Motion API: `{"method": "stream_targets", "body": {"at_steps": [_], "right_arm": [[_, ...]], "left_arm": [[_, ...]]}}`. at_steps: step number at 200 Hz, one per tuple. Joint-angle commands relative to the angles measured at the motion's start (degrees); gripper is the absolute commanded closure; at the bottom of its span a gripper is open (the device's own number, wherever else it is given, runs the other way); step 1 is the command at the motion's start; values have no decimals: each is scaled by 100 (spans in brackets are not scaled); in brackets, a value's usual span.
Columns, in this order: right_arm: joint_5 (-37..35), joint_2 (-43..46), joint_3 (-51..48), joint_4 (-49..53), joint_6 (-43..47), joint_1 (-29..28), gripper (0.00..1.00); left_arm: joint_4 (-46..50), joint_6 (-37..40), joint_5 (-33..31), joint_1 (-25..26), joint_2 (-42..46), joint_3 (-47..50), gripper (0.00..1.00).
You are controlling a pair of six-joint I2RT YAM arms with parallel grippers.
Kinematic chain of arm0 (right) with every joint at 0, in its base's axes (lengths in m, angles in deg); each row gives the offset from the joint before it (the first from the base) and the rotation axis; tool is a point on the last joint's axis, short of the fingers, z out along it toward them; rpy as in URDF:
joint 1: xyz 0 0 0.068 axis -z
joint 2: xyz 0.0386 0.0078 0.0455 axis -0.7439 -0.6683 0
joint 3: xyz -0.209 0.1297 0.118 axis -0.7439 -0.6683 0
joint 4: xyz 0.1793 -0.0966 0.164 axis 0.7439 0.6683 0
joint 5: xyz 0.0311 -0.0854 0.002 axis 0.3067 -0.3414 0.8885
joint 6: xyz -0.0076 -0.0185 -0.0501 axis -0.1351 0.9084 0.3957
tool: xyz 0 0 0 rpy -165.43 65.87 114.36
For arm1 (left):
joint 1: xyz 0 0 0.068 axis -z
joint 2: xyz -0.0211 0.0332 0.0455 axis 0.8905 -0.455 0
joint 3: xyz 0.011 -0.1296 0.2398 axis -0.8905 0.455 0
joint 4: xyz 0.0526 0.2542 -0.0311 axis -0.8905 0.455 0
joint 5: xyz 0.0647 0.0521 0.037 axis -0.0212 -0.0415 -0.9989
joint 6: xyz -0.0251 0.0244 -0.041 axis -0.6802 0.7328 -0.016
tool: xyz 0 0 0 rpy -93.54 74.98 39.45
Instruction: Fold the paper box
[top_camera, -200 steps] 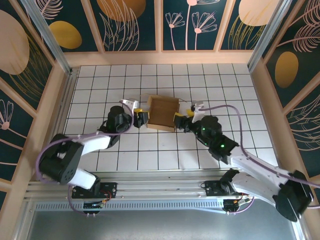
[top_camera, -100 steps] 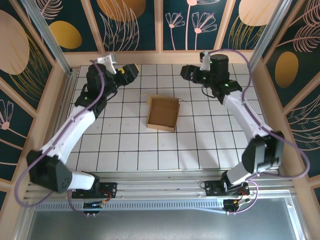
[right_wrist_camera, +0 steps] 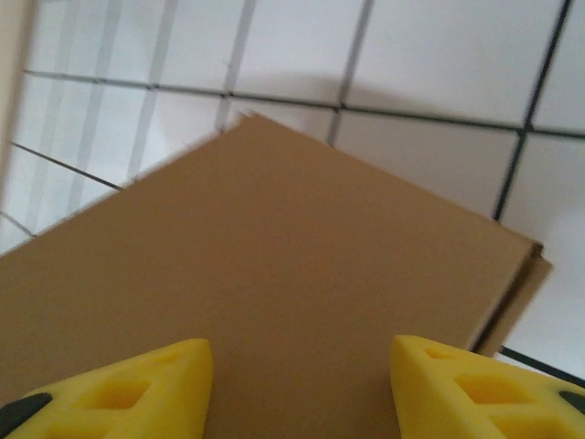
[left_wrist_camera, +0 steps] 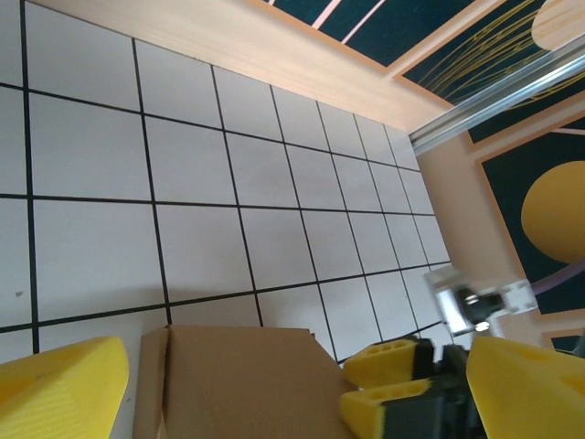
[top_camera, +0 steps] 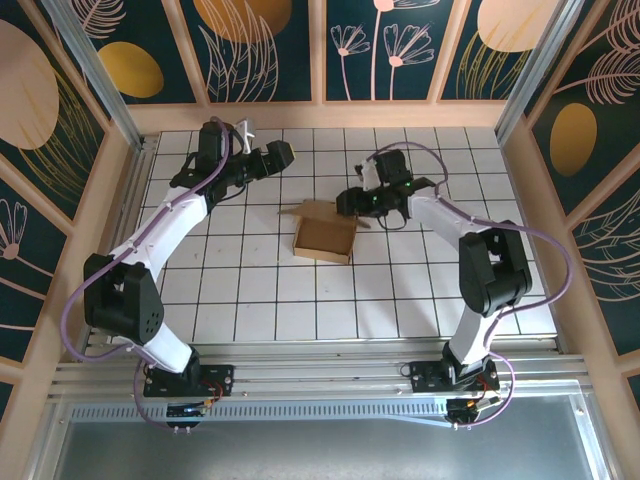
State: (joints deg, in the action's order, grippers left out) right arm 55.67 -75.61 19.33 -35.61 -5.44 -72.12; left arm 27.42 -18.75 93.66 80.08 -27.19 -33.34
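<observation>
The paper box (top_camera: 325, 237) is a small square box of plain brown cardboard with its top open, standing mid-table; a wide flap stands partly raised along its far edge. My right gripper (top_camera: 347, 203) hovers at the box's far right corner. In the right wrist view its jaws (right_wrist_camera: 302, 393) stand open, with a flat cardboard face (right_wrist_camera: 274, 274) close under them and nothing pinched. My left gripper (top_camera: 283, 153) hangs well back and left of the box, apart from it. Seen from its wrist, it (left_wrist_camera: 292, 398) is wide open, looking at the box (left_wrist_camera: 247, 384) and the right gripper's yellow fingers (left_wrist_camera: 393, 358).
The floor is white tile with black grid lines (top_camera: 250, 290). Wooden walls with dark painted panels (top_camera: 320, 110) close in three sides, with aluminium posts (top_camera: 100, 75) at the back corners. A metal rail (top_camera: 320, 372) runs along the near edge by the arm bases.
Both arms lifted away from the box's sides to the back. The right gripper has since come down to the box's far right corner. The left gripper's jaws have spread wider.
</observation>
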Motion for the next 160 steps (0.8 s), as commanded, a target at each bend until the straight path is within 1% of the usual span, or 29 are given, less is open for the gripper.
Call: {"method": "stream_targets", "body": {"at_steps": [1, 25, 36, 51, 70, 89, 96, 106, 119, 134, 144, 151, 160], "right_arm": [[-1121, -228, -339, 4, 430, -192, 45], [-1925, -412, -590, -96, 582, -433, 43], [-2040, -427, -624, -123, 599, -502, 43], [-1841, -244, -644, -207, 470, -521, 41], [-1543, 313, -831, -574, 91, -513, 37], [-1750, 963, -1282, -1033, -687, -402, 34], [-1846, 1152, -1554, -1228, -1009, -325, 33], [-1807, 1364, -1948, -1577, -1388, -223, 30], [-1626, 1438, -2332, -1937, -1733, -104, 25], [-1434, 1281, -2437, -2061, -1876, -83, 22], [-1286, 1171, -2494, -2194, -1966, -91, 23], [-1125, 1106, -2586, -2399, -2080, -91, 26], [-885, 1036, -2724, -2751, -2261, -72, 33]], "left_arm": [[149, 214, 17, -12, 76, 165, 3], [84, 258, 54, -16, -40, 347, 1], [7, 243, 141, -12, -131, 452, 1], [-74, 273, 216, -16, -254, 595, 1], [-93, 340, 244, -14, -431, 760, 2], [-191, 355, 290, -9, -536, 967, 4], [-255, 332, 305, -9, -725, 1062, 5], [-367, 308, 343, -3, -813, 1195, 8], [-579, 222, 499, -7, -942, 1342, 10], [-806, 125, 761, 28, -1130, 1428, 11], [-915, 80, 880, 63, -1243, 1455, 11], [-968, 61, 935, 99, -1295, 1465, 11], [-1021, 48, 964, 115, -1347, 1480, 11]]}}
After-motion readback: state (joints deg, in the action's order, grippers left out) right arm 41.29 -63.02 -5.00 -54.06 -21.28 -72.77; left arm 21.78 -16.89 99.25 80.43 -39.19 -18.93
